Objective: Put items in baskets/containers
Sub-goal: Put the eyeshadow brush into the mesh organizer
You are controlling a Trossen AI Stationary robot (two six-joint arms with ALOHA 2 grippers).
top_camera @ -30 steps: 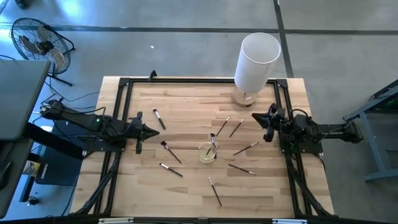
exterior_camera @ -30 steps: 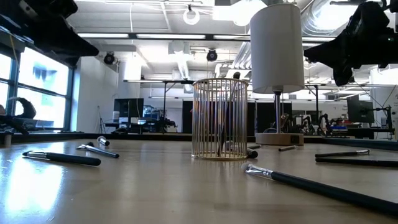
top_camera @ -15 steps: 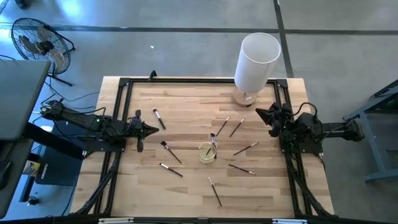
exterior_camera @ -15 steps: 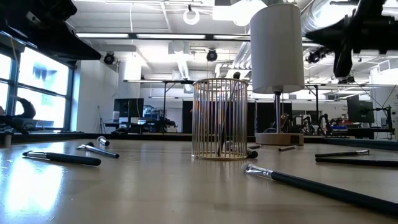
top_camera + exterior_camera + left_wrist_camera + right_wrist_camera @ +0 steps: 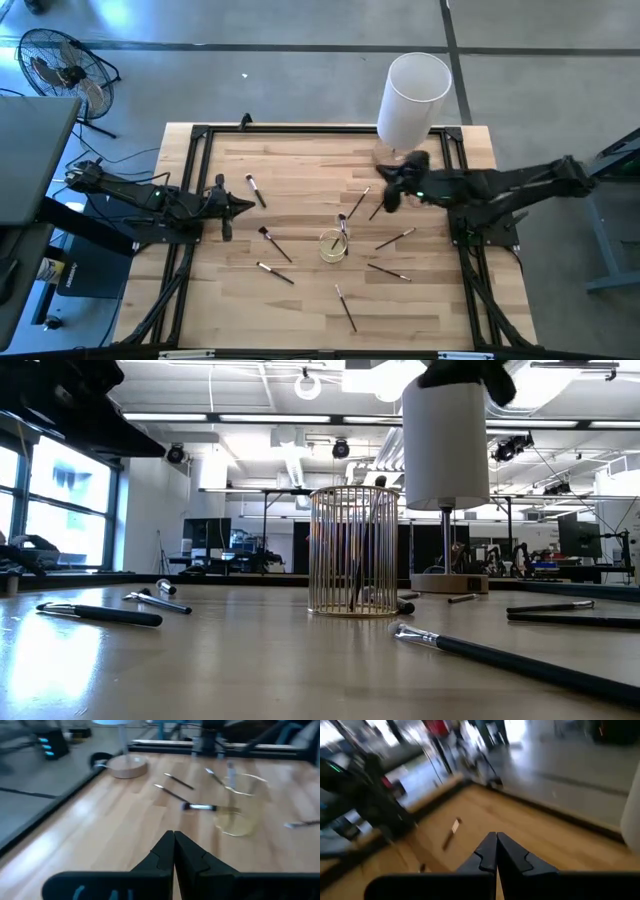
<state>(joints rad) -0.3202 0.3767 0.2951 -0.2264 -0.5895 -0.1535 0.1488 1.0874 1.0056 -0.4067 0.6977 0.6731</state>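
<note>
High view: wooden table [image 5: 300,310], scattered brushes [image 5: 275,272], gold wire cup [image 5: 333,246]; both claws clenched, empty

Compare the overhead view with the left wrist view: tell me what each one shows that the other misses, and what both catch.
Only the overhead view shows the right gripper, shut, reaching over the table near the lamp's white shade, plus the brushes lying left of the cup, such as the one at, and the floor fan.

Only the left wrist view shows the left gripper up close, its fingers pressed shut and holding nothing.

Both show the gold wire cup, brushes lying around it, the lamp's wooden base and the wooden table.
</note>
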